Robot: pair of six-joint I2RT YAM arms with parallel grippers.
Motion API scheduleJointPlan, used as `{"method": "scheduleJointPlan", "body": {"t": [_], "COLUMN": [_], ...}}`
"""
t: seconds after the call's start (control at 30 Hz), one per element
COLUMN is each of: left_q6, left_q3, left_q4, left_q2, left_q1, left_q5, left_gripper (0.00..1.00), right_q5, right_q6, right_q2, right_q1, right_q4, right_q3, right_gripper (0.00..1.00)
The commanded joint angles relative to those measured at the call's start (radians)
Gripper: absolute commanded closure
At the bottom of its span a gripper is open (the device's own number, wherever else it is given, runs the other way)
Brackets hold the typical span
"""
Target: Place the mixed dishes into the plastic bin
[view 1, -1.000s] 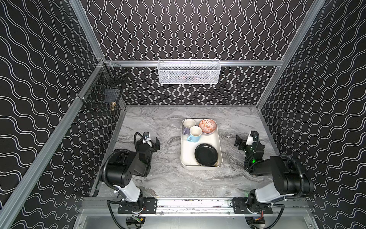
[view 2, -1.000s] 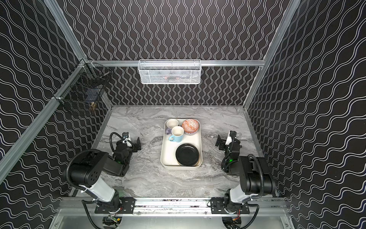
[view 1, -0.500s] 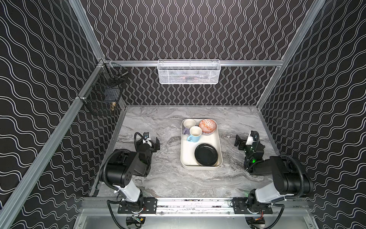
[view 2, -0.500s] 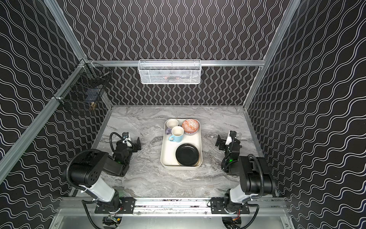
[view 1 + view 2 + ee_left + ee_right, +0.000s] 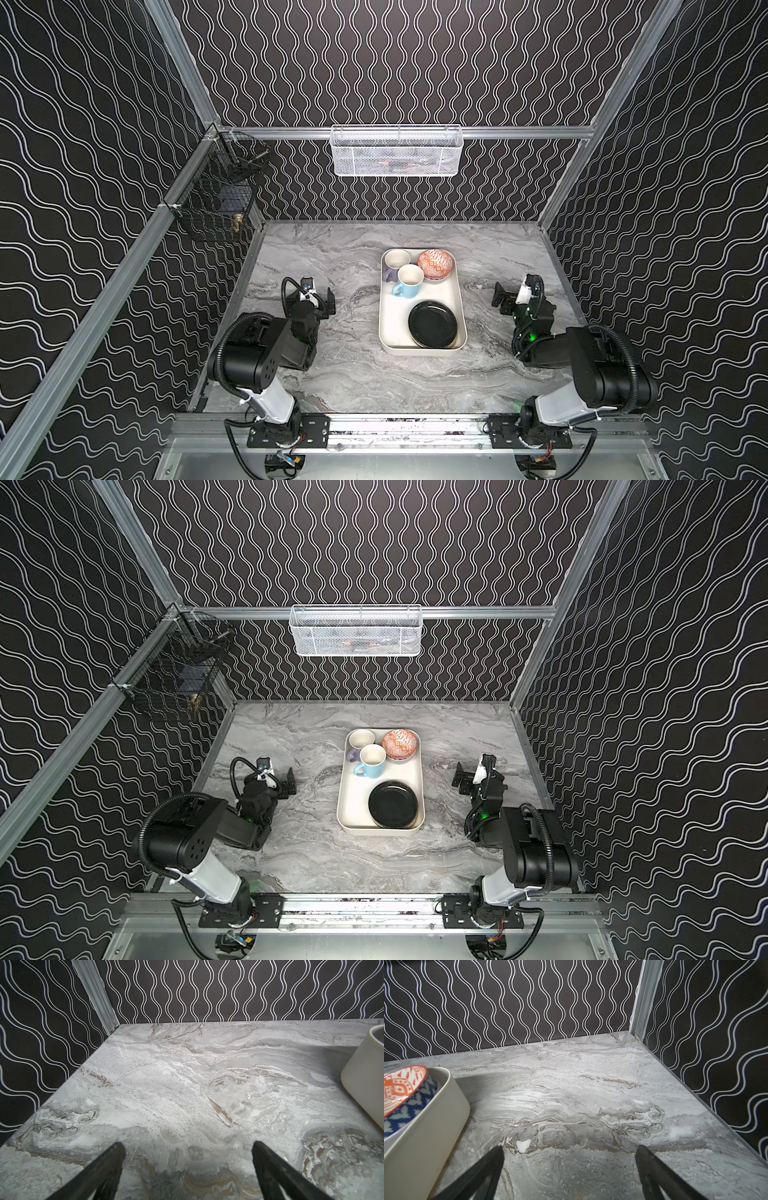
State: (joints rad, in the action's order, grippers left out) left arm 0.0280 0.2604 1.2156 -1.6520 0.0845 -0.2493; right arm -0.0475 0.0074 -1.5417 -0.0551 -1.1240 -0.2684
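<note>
Hands rest low by the tabletop [image 5: 353, 374], one on each side of the plastic bin [image 5: 395, 332]. The left hand [image 5: 188, 1144] has its two fingers wide apart with nothing between them. The right hand [image 5: 571, 1147] is just the same.

The bin stands in the middle of the tabletop. At its far end are a lilac mug [image 5: 395, 261], a light-blue mug [image 5: 409, 279] touching it, and an orange bowl [image 5: 435, 264] with a blue-patterned outside that sits inside a pale lilac bowl. A black plate [image 5: 432, 324] lies at the near end. I see no dish out on the tabletop, so the job looks done to me.

These things look hard, shiny and smooth. I think they would slip easily and break if dropped. A mug looks best pinched at its rim, one finger inside and one outside. A bowl could be held the same way. The plate is flat and low, so it looks the hardest to lift. Its raised edge seems the only spot to grab.
</note>
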Motion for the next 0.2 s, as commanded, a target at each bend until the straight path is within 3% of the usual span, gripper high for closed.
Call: {"method": "scheduleJointPlan", "body": {"t": [0.0,0.17], "left_q6": [-0.012,-0.013], "left_q3": [0.005,0.003], "left_q4": [0.035,0.038], "left_q2": [0.000,0.001], "left_q1": [0.000,0.000], "left_q5": [0.024,0.024], "left_gripper": [0.01,0.01], "right_q5": [-0.001,0.000], "right_q6": [-0.006,-0.006], "right_q2": [0.002,0.000], "right_q1": [0.000,0.000], "right_q4": [-0.047,-0.047], "right_q3": [0.000,0.000], "right_gripper": [0.00,0.00]}}
